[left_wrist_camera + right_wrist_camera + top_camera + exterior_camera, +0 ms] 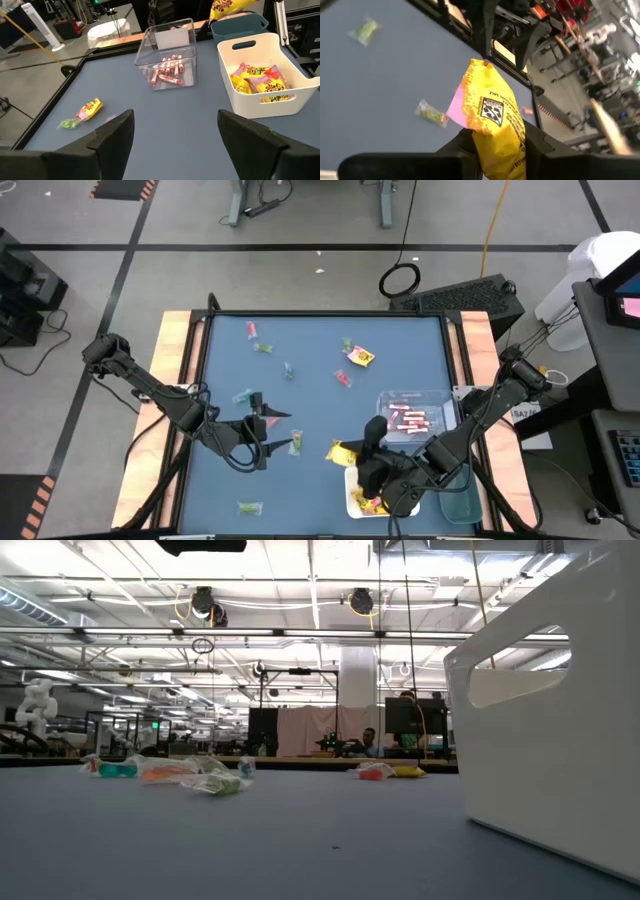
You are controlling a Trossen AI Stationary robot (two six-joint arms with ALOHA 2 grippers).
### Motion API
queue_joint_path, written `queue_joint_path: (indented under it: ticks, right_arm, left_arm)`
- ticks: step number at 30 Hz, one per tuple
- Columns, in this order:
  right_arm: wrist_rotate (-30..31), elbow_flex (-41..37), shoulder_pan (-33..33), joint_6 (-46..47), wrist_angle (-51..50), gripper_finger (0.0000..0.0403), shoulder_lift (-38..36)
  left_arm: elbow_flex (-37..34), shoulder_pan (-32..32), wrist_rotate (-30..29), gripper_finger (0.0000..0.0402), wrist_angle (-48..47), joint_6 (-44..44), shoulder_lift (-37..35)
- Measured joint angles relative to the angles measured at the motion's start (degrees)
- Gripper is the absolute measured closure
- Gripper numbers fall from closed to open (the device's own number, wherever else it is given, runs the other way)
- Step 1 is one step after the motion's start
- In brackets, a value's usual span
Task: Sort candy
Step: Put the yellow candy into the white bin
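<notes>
My right gripper is shut on a yellow candy packet with a pink patch, held in the air just beyond the far left corner of the white tray. That tray holds more yellow packets. The clear tray holds pink-red sticks. My left gripper hovers open over the table's left middle with nothing between its fingers. Loose candy lies scattered over the blue mat. My right gripper pinches the yellow packet by one end between its two fingers. The rest of the packet sticks out ahead of the fingers, slightly crumpled. It is lifted clear of the table.
A green-tinted tray stands by the white tray at the near right. Loose pieces lie at the far left, far middle and near left. A yellow packet with a green piece lies ahead of my left gripper.
</notes>
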Motion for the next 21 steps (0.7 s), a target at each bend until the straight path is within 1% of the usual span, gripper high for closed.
queue_joint_path:
  ticks: [4, 10, 12, 17, 21]
  right_arm:
    - [-1.1, 0.0, 0.0, -5.0, 0.0, 0.0332, 0.0]
    - [-1.4, 0.0, 0.0, -6.4, -0.2, 0.0332, 0.0]
    - [-1.4, 0.0, 0.0, -9.3, -0.2, 0.0332, 0.0]
    - [-1.3, 0.0, 0.0, -20.0, -0.2, 0.0332, 0.0]
    - [-1.3, 0.0, 0.0, -21.3, -0.1, 0.0332, 0.0]
  left_arm:
    - [0.0, 0.0, 0.0, 0.0112, 0.0, 0.0, 0.0]
    - [0.0, 0.0, 0.0, 0.0112, 0.0, 0.0, 0.0]
    - [0.0, 0.0, 0.0, 0.0112, 0.0, 0.0, 0.0]
    - [0.0, 0.0, 0.0, 0.0112, 0.0, 0.0, 0.0]
    - [0.0, 0.0, 0.0, 0.0112, 0.0, 0.0, 0.0]
